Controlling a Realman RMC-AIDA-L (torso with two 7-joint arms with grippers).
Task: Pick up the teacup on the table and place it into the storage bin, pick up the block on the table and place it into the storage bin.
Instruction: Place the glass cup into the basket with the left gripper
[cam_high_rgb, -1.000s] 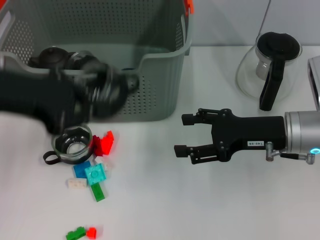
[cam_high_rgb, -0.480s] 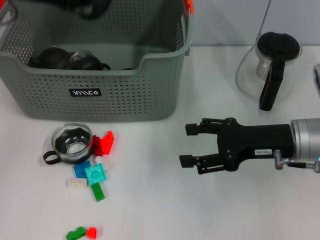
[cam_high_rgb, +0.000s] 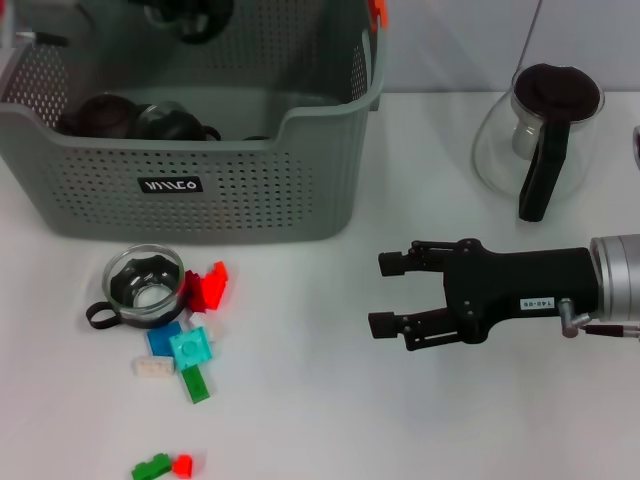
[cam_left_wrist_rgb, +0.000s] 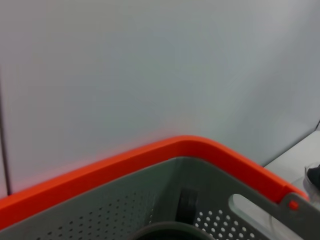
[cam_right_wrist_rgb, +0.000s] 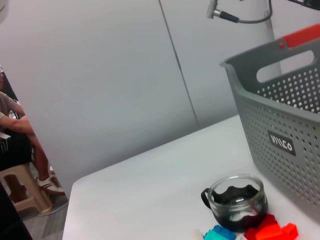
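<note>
White table (cam_high_rgb: 330, 420): one teacup (cam_high_rgb: 145, 285), nine blocks (cam_high_rgb: 190, 347), one storage bin (cam_high_rgb: 250, 185)

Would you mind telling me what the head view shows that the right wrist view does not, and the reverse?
Only the head view shows the right hand, open above the white table, the glass carafe with black handle, and dark cups inside the bin. Only the right wrist view shows a seated person beyond the table. Both show the grey-green perforated storage bin, the glass teacup and the coloured blocks.

Black label (cam_high_rgb: 170, 185) on storage bin (cam_high_rgb: 300, 160) with white lettering, not legible, small white sticker (cam_high_rgb: 537, 301) on right gripper (cam_high_rgb: 388, 294), unreadable
</note>
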